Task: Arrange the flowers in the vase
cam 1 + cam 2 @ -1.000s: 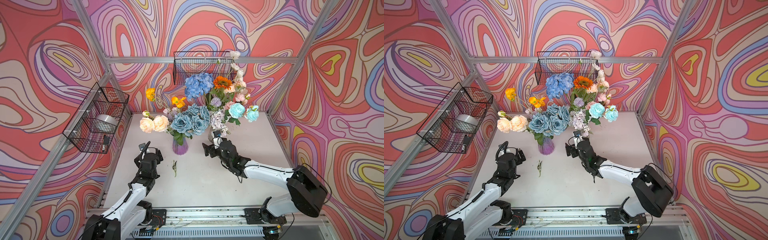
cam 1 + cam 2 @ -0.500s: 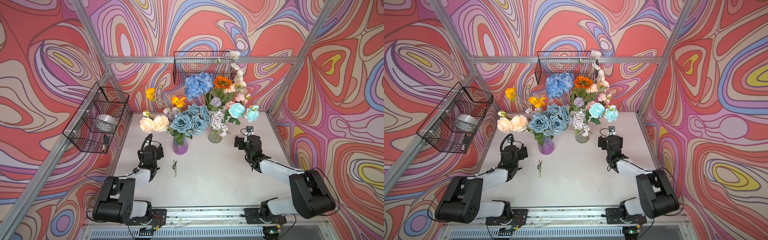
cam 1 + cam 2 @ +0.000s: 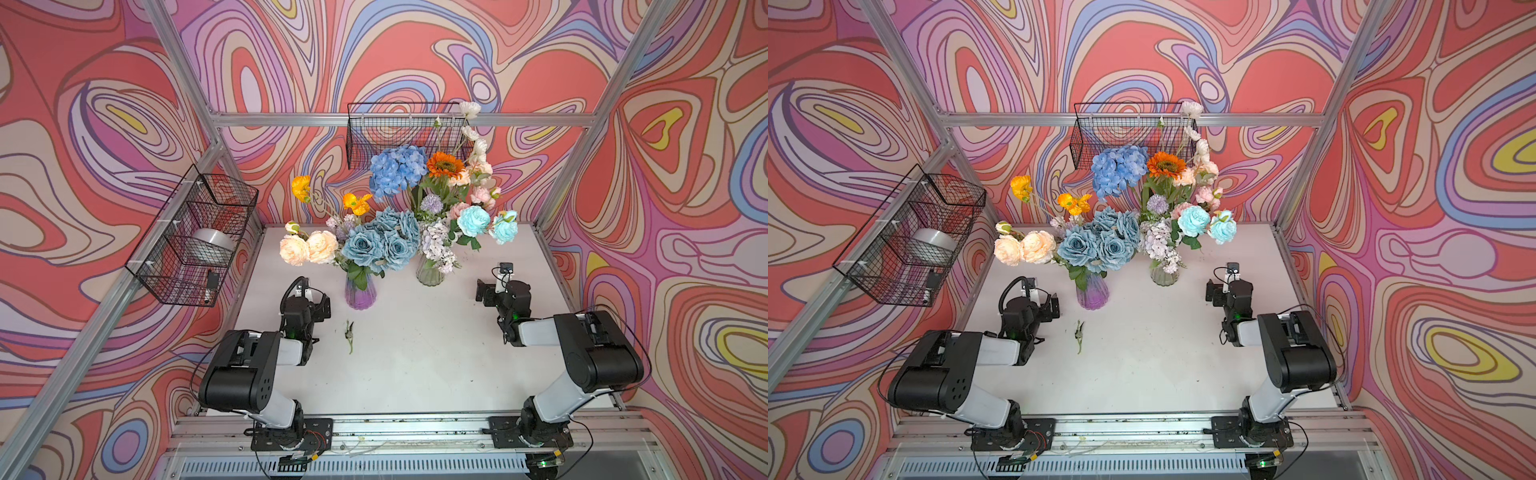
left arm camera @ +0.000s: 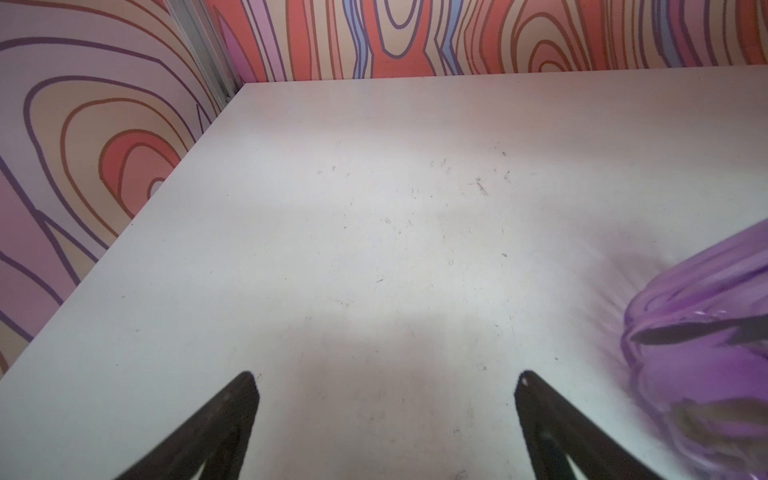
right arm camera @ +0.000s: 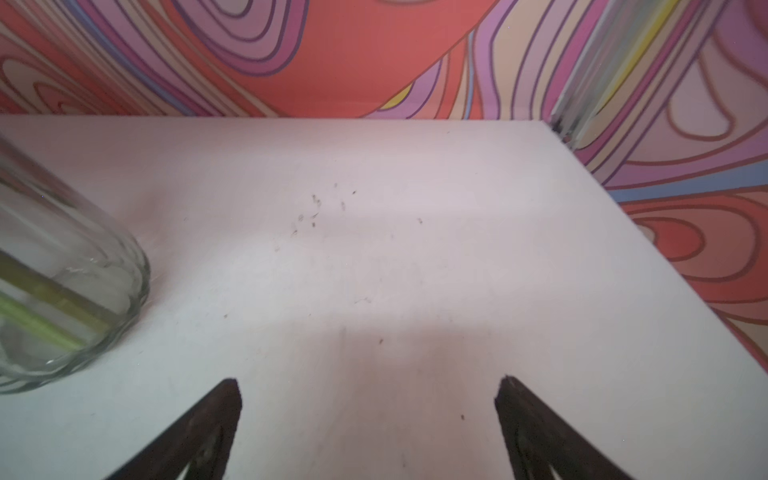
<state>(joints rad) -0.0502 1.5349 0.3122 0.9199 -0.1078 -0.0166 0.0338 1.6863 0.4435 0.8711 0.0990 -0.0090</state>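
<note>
Vases, two, of ribbed glass: a purple vase [image 3: 360,293] and, to its right, a clear vase [image 3: 430,272], both packed with flowers [image 3: 365,249]. One loose green sprig [image 3: 349,332] lies just in front of the purple vase. The left gripper [image 4: 386,376] sits near its left and the right gripper [image 5: 369,381] well to its right; both have jaws spread, holding nothing.
</note>
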